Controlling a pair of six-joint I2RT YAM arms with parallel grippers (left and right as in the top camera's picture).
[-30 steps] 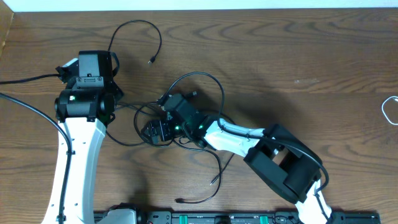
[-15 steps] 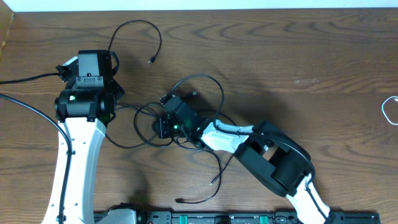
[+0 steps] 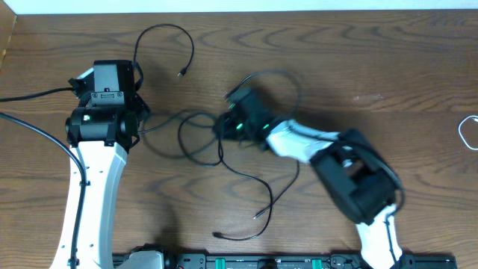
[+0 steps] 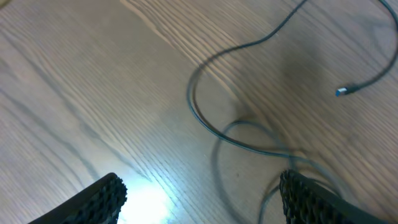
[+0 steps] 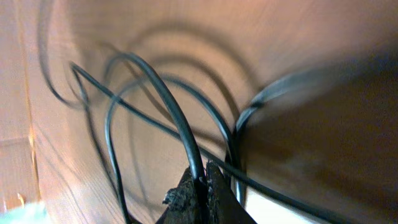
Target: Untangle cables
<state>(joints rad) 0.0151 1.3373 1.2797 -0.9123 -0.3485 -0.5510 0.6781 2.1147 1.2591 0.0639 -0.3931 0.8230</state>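
Thin black cables (image 3: 200, 140) lie tangled mid-table, with loose plug ends at the front (image 3: 258, 215) and back left (image 3: 181, 72). My right gripper (image 3: 225, 124) is shut on one black cable (image 5: 177, 118), which runs up from between its fingertips (image 5: 202, 175) above the wood. Other black strands cross behind it. My left gripper (image 4: 202, 198) stands open high over the table, with a black cable loop (image 4: 205, 121) lying ahead of it and a strand beside its right finger (image 4: 308, 196). In the overhead view the left gripper (image 3: 140, 113) is at the tangle's left end.
A white cable (image 3: 467, 131) lies at the far right table edge. A thick black robot cable (image 3: 33, 96) trails off to the left. The right arm (image 3: 351, 175) stretches across the table's front right. The table's back edge (image 3: 239, 10) runs along the top.
My right gripper shut on a black cable, then moved right and toward the back, dragging the tangle with it and stretching its loops. The left arm stayed still.
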